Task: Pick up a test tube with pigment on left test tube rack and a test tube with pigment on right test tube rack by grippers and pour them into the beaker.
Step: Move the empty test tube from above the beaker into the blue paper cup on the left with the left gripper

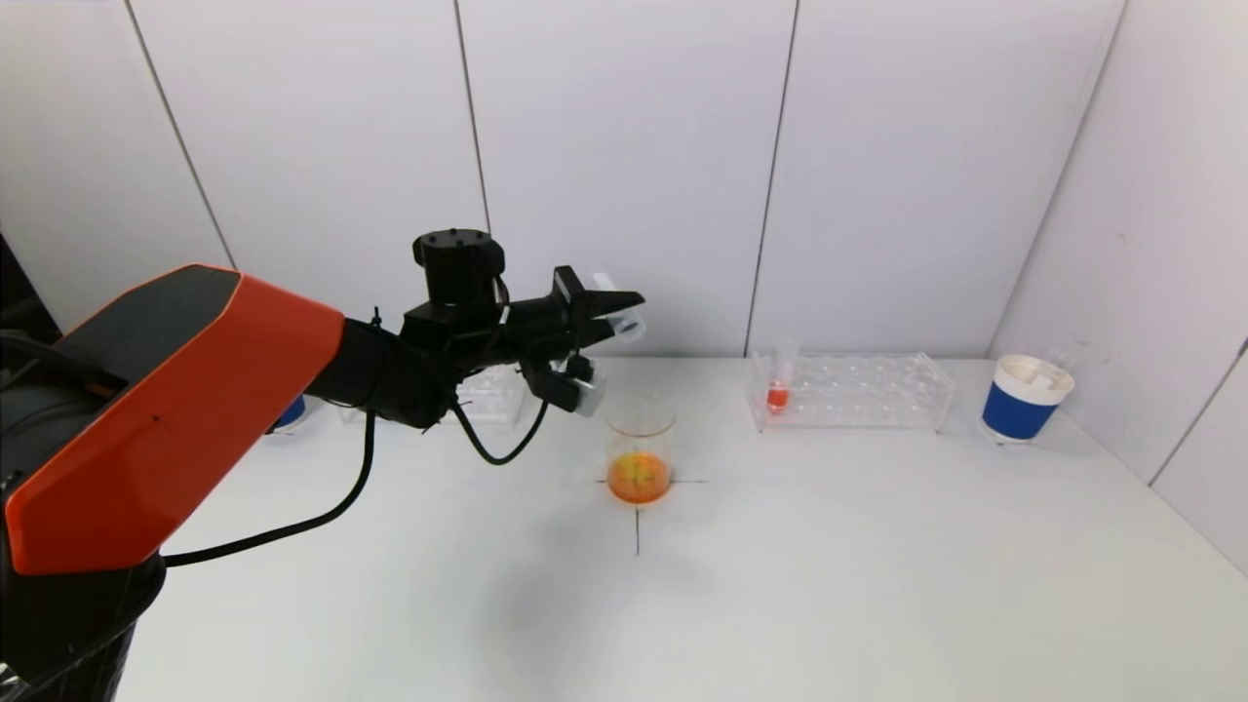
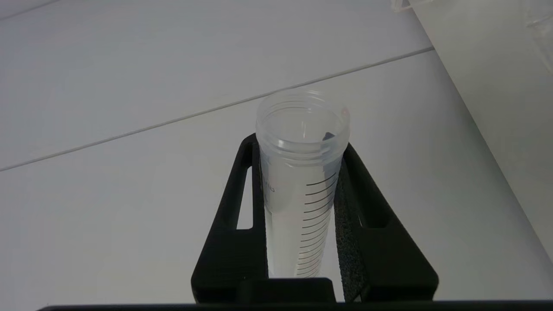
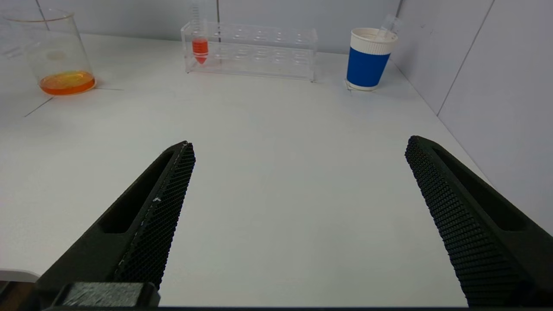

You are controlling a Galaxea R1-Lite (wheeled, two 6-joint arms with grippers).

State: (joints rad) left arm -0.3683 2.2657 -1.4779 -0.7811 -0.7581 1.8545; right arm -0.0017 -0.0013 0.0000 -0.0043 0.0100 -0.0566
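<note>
My left gripper (image 1: 606,314) is shut on a clear graduated test tube (image 1: 624,327), held raised above and just left of the beaker (image 1: 640,448). In the left wrist view the tube (image 2: 302,172) sits between the black fingers (image 2: 242,194) and looks empty. The beaker holds orange liquid and stands on a cross mark; it also shows in the right wrist view (image 3: 56,52). The right rack (image 1: 848,390) holds one tube with red pigment (image 1: 778,390) at its left end. The left rack (image 1: 492,395) is mostly hidden behind my left arm. My right gripper (image 3: 300,144) is open and empty, raised over the table.
A blue paper cup (image 1: 1024,400) with an empty tube in it stands right of the right rack near the side wall. Another blue cup (image 1: 290,414) peeks out behind my left arm. White walls close in the back and right.
</note>
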